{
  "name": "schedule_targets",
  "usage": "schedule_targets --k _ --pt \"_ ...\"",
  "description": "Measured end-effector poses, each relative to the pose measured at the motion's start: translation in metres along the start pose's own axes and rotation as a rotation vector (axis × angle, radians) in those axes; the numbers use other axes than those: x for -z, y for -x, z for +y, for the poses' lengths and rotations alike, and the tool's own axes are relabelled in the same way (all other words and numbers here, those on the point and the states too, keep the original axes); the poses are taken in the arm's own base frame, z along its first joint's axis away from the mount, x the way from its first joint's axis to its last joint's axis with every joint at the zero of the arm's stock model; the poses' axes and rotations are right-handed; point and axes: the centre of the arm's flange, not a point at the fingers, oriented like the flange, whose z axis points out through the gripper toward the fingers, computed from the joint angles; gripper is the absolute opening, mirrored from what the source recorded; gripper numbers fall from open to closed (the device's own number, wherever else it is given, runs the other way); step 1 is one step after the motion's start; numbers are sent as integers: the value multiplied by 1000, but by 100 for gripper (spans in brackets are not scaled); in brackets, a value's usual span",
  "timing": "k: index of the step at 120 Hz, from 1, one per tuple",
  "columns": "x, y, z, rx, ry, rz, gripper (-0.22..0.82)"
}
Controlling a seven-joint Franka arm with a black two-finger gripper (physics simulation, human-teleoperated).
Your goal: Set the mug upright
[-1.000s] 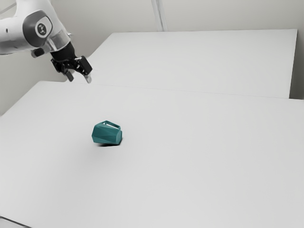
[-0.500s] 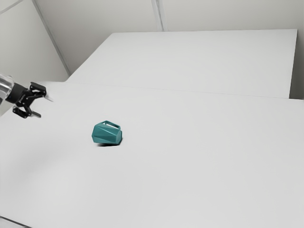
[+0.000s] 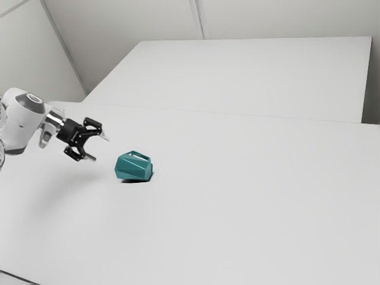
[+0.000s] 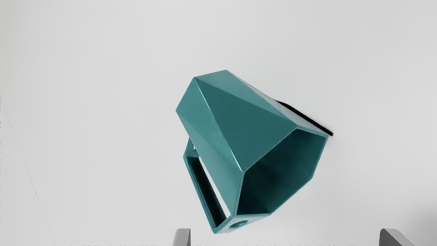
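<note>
Table [image 3: 249, 219], one: plain white, across the middle and bottom of the exterior frame; pale wall [image 3: 107, 35] behind, upper left.

Mug [image 3: 133, 166], one: teal, faceted, left of the frame's centre, a little below mid-height. It lies on its side on the table, handle [image 3: 138, 155] uppermost in that view; in the wrist view you see its open mouth [image 4: 276, 172] turned toward your gripper.

Gripper [image 3: 100, 148], black, two-fingered: left side of the frame, near the mug and apart from it. Fingers spread wide, pinching nothing. Arm [image 3: 22, 122] enters at the left edge.

Status of your task: upright stance not achieved as things lie. Done, as far as you can judge: gripper near the mug, open and facing it. Outstanding, by judgement: a secure grip, the turn that brings the mouth uppermost, base settled on the table, release.
</note>
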Motion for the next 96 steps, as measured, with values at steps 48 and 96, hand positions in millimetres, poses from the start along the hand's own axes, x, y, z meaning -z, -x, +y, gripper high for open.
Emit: schedule_targets --k 48,96 --pt "-45 45 10 52 -137 117 60" --pt "-50 33 0 15 -109 224 60"
